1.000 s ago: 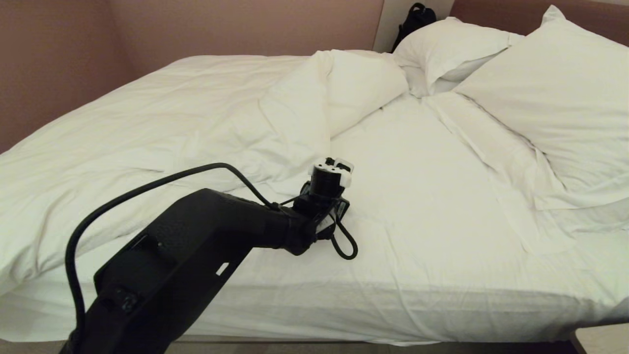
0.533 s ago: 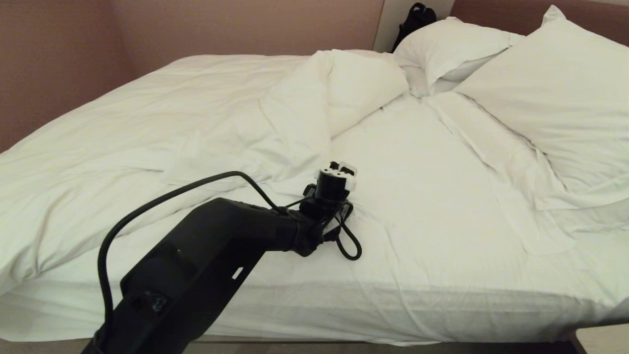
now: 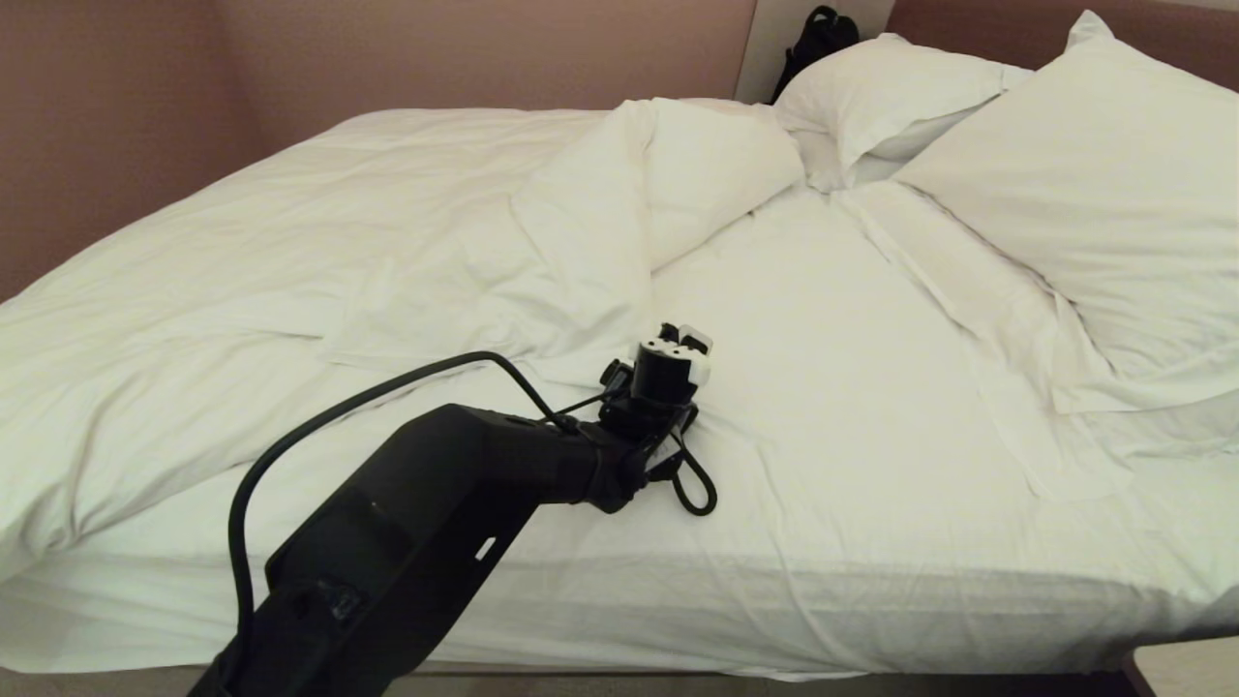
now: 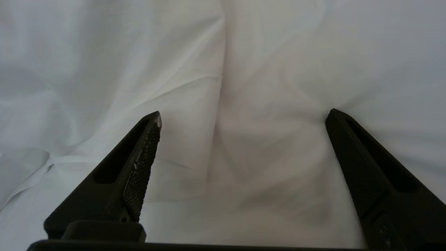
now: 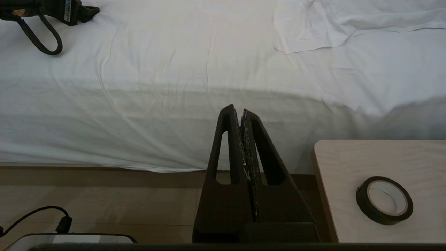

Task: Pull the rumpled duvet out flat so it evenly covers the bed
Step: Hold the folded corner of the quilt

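The white duvet (image 3: 339,242) lies rumpled over the left part of the bed (image 3: 823,407), with a flap folded back near the middle, leaving bare sheet on the right. My left arm reaches over the near edge, its wrist (image 3: 673,358) just right of the duvet's near edge. In the left wrist view my left gripper (image 4: 244,113) stands wide open, close over creased white fabric, nothing between the fingers (image 4: 143,157); I cannot tell whether that fabric is duvet or sheet. My right gripper (image 5: 240,111) is shut and empty, parked low beside the bed's side.
Two white pillows (image 3: 1094,184) (image 3: 891,87) lean at the head end, a black bag (image 3: 818,34) behind them. A light wooden bedside table (image 5: 348,160) with a roll of tape (image 5: 384,199) stands right of the right gripper. Walls close off the far left.
My left arm has slid a little to the right and nearer across the bed. The duvet and pillows lie as before.
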You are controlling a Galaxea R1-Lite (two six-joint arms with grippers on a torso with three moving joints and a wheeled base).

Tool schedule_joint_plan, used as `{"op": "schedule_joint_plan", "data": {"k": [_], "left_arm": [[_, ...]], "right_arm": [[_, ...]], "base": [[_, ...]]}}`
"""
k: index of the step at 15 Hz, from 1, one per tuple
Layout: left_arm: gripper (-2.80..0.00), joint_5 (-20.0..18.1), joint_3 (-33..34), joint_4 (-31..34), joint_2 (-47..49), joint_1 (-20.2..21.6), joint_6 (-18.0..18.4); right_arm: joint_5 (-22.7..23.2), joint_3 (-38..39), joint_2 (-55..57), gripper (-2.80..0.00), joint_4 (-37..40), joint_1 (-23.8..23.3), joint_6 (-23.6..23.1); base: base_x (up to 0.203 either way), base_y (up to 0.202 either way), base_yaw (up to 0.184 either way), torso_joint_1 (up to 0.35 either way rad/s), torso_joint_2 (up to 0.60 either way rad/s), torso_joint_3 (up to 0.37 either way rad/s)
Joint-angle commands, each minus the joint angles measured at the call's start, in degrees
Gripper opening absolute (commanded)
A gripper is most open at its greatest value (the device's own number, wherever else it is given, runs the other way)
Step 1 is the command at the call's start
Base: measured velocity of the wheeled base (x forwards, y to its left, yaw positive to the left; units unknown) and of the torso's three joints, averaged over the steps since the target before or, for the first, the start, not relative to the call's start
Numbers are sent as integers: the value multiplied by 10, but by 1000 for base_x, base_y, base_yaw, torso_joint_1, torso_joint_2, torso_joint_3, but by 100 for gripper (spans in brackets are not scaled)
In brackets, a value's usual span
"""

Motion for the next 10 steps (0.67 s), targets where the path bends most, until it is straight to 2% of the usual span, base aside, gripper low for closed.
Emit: {"op": "schedule_joint_plan", "data": {"k": [1, 4, 6, 10], "left_arm": [[0, 8, 0, -1, -2, 8, 4], [0, 24, 0, -7, -1, 20, 13], [0, 39, 0, -42, 5, 39, 43], [0, 43, 0, -45, 9, 51, 46]], "right_arm": [[0, 0, 0, -280, 0, 0, 0], [0, 0, 0, -280, 0, 0, 0], [0, 0, 0, -280, 0, 0, 0], [0, 0, 0, -280, 0, 0, 0]], "base": [[0, 0, 0, 0, 0, 0], [0, 0, 0, 0, 0, 0], [0, 0, 0, 0, 0, 0], [0, 0, 0, 0, 0, 0]]}}
